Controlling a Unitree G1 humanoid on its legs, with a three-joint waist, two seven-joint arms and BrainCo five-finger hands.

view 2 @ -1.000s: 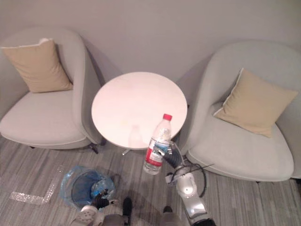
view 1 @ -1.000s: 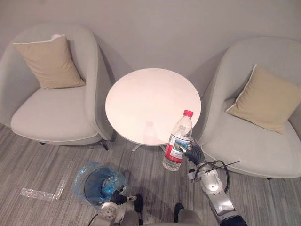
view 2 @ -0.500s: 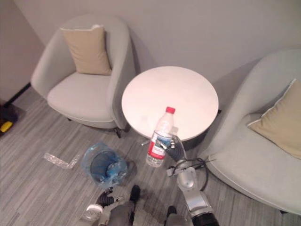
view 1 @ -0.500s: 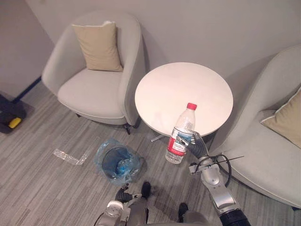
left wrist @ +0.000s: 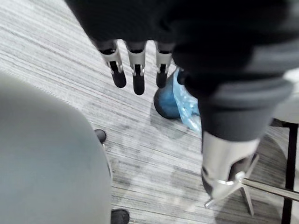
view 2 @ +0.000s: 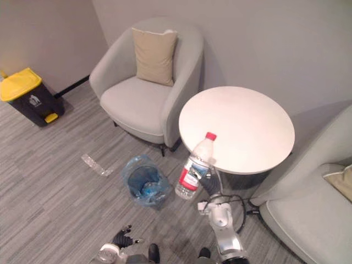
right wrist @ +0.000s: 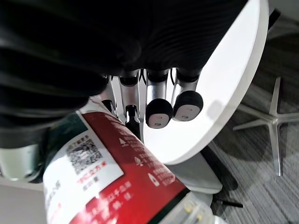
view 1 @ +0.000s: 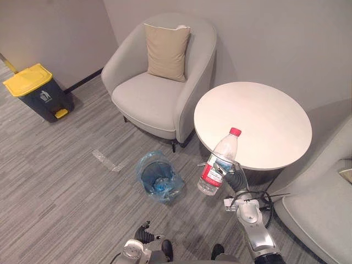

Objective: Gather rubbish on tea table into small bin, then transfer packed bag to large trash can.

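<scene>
The right robot hand (view 1: 234, 176) is keeping the bottle (view 1: 219, 160) clamped as the view is swinging left, bringing it near the small bin (view 1: 142, 175); dropping is probably coming next. The left robot hand (left wrist: 138, 74) is hanging slack-fingered.

Both eye views are looking steeply down from the head, slightly offset sideways, sharing the tea table (view 1: 264, 115) at 2 o'clock, small bin (view 1: 158, 177) near centre, large trash can (view 1: 37, 91) at 10 o'clock. Left wrist view is looking past the left hand (left wrist: 136, 70) at floor and bin. Right wrist view is crowding the right hand (right wrist: 159, 95), bottle (right wrist: 117, 163) and table edge.
</scene>
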